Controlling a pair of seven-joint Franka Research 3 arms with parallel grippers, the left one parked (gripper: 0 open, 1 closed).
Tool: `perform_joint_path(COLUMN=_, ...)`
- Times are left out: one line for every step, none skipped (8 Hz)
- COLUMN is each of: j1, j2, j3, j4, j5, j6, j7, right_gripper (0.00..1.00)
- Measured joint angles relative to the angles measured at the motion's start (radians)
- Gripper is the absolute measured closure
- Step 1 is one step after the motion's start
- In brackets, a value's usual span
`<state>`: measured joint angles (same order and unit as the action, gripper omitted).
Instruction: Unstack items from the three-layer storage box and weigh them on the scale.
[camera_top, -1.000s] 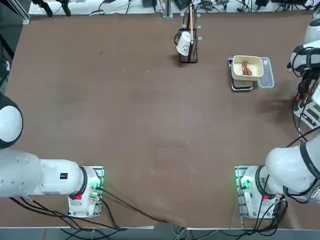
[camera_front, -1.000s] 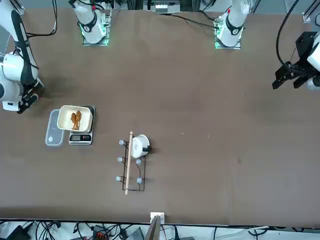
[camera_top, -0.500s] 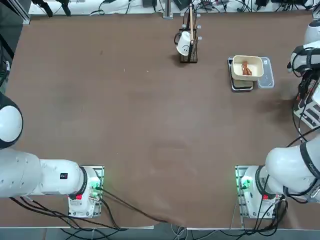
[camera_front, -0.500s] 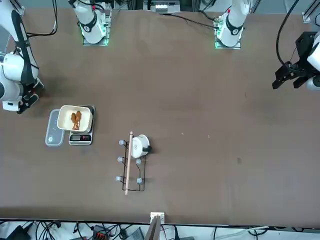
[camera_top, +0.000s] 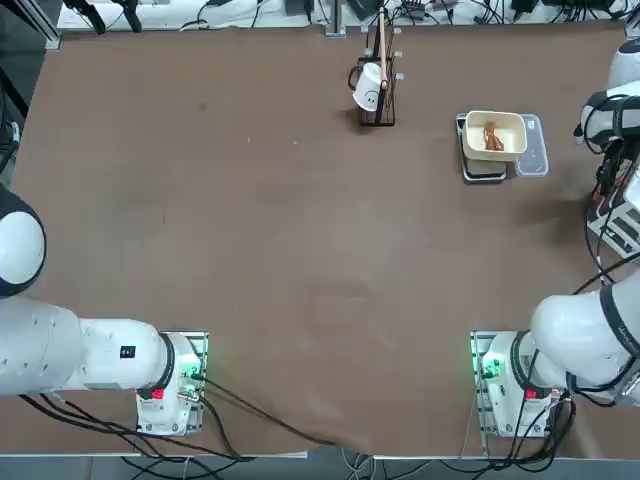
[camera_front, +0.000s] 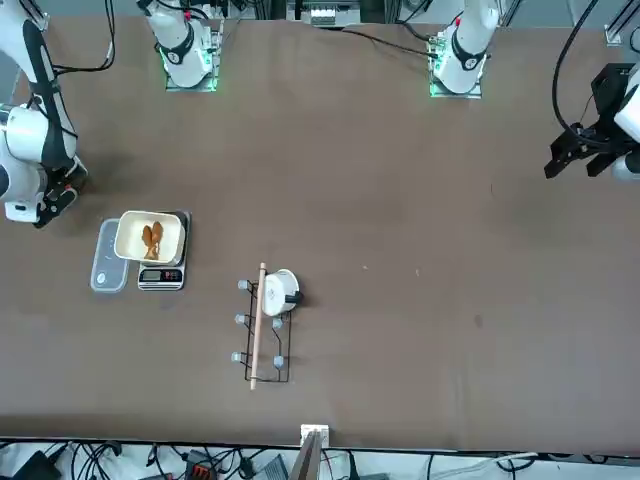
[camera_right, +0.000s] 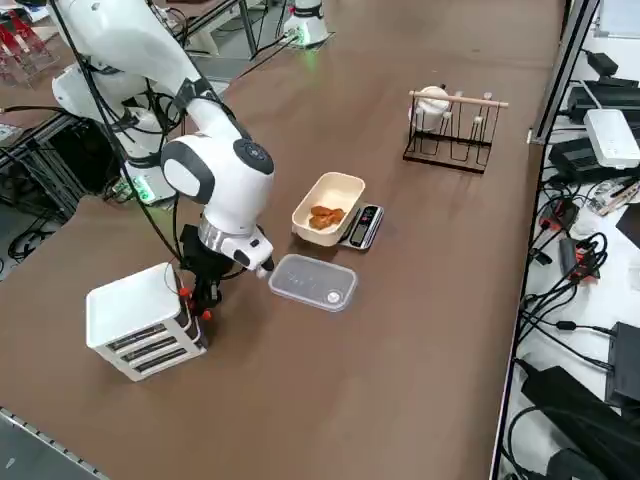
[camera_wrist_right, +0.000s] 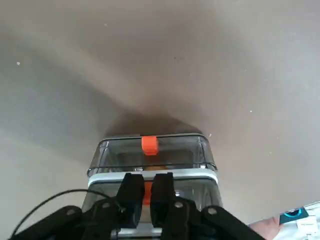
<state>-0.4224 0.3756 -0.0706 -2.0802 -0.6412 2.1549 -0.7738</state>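
The three-layer storage box (camera_right: 140, 320) is a white, tiered unit standing at the table's right edge, near the robot. It has clear drawer fronts (camera_wrist_right: 150, 150) with orange tabs (camera_wrist_right: 149, 144). My right gripper (camera_right: 200, 300) reaches down at its front, fingers (camera_wrist_right: 131, 192) pinched together on a lower orange tab. A tan piece shows faintly inside a drawer. The scale (camera_right: 362, 226) carries a cream bowl (camera_right: 345, 187). In the bowl lies a reddish-brown lumpy item (camera_right: 325, 215), seen from overhead as the same item (camera_top: 492, 137).
A clear plastic lid (camera_right: 313, 282) lies flat between the box and the scale. A black wire stand with a white cup (camera_top: 377, 85) stands at the far edge, left of the scale (camera_top: 485, 165). Cables and equipment lie beyond the table's far edge.
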Motion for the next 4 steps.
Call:
perform_joint_path(j1=0.000, j2=0.000, j3=0.001, j4=0.000, j5=0.000, j6=0.000, j7=0.003, right_gripper=0.87)
perform_joint_path(j1=0.000, j2=0.000, j3=0.002, j4=0.000, j5=0.000, j6=-0.001, j7=0.010, right_gripper=0.87)
perform_joint_path(j1=0.000, j2=0.000, j3=0.004, j4=0.000, j5=-0.001, j6=-0.001, j7=0.017, right_gripper=0.87)
perform_joint_path(j1=0.002, j2=0.000, j3=0.006, j4=0.000, j5=-0.001, j6=-0.001, j7=0.022, right_gripper=0.87)
